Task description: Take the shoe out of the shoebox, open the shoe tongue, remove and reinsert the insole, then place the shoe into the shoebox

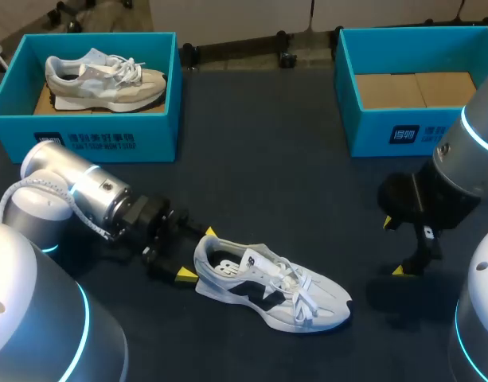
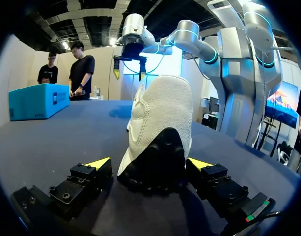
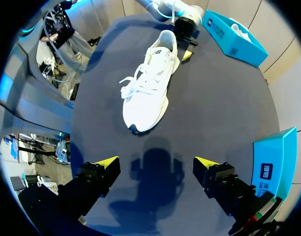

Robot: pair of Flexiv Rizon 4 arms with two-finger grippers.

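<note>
A white shoe (image 1: 271,285) with black side panels lies on the dark table, toe toward my right arm. My left gripper (image 1: 197,253) stands open around its heel. In the left wrist view the heel (image 2: 160,113) sits between the yellow-tipped fingers (image 2: 98,163), with a gap on at least one side. My right gripper (image 1: 392,247) hangs open above the table, apart from the toe. In the right wrist view the shoe (image 3: 148,83) lies ahead of the right gripper (image 3: 156,162), laces loose, with nothing between its fingers.
A blue shoebox (image 1: 13,87) at the back left holds a beige shoe (image 1: 104,79). A second blue shoebox (image 1: 347,87) at the back right shows only its cardboard bottom. Dark table (image 1: 267,175) stretches between the boxes and the white shoe.
</note>
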